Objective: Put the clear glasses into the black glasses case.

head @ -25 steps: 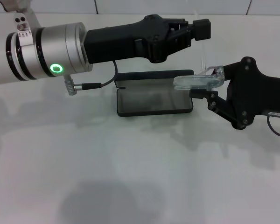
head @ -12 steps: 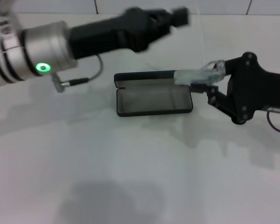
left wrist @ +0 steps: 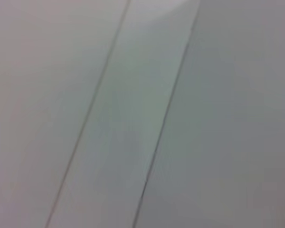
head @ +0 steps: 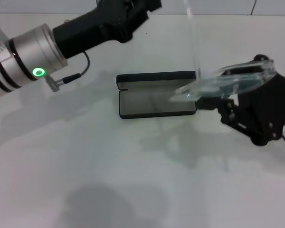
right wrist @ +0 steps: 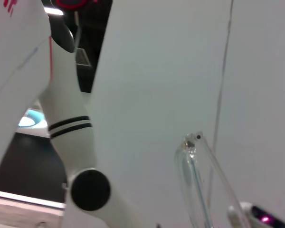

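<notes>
Head view: the case (head: 156,95) lies open on the table (head: 133,180); the right gripper (head: 217,99) is closed on the glasses (head: 228,83), holding them tilted over the case's right end; the left gripper (head: 133,9) is up at the top edge, well apart; I cannot tell its state.

Left wrist view: only a blurry pale surface.

Right wrist view: the glasses (right wrist: 199,180) show close up.

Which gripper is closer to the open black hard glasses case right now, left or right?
Right. The right gripper holds the clear plastic glasses over the black glasses case's right end; the left gripper is raised well behind it.
</notes>
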You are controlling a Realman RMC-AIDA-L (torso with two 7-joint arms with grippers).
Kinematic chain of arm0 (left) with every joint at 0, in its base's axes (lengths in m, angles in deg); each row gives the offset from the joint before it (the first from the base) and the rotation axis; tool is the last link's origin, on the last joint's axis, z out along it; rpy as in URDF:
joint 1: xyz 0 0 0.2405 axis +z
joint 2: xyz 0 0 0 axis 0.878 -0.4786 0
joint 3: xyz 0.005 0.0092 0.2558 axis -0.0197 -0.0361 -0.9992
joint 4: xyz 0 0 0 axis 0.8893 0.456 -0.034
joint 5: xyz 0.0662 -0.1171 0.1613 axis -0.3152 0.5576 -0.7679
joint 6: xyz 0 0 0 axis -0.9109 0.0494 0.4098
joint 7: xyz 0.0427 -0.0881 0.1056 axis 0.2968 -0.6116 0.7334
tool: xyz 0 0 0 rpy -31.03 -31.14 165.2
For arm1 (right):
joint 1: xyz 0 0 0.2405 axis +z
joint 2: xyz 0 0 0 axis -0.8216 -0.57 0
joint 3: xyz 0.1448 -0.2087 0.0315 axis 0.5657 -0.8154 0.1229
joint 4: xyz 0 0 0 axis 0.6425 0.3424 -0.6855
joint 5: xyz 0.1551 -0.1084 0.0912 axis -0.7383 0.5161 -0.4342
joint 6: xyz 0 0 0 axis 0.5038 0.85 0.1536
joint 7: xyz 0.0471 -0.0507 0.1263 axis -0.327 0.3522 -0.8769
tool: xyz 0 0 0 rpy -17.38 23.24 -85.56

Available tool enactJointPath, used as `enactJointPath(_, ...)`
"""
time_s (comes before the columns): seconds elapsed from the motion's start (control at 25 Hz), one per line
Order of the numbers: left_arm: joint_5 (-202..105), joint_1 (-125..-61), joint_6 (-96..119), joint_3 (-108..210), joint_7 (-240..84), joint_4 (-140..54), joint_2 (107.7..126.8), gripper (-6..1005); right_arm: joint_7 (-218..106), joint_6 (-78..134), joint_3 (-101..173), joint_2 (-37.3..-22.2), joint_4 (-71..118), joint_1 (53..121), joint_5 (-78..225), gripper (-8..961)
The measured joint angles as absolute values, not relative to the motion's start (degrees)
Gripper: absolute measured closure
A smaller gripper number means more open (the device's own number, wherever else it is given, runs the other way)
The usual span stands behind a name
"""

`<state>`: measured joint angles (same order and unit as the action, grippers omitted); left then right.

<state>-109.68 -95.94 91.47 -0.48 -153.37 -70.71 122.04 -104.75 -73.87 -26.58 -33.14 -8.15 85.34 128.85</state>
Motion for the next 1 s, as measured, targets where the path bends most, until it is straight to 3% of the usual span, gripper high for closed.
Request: enactJointPath(1.0, -105.3, -97.3, 95.5, -14.7, -146.0, -72.1, 122.33, 955, -107.0, -69.6, -32.0, -33.24, -6.0, 87.3, 128.5, 812)
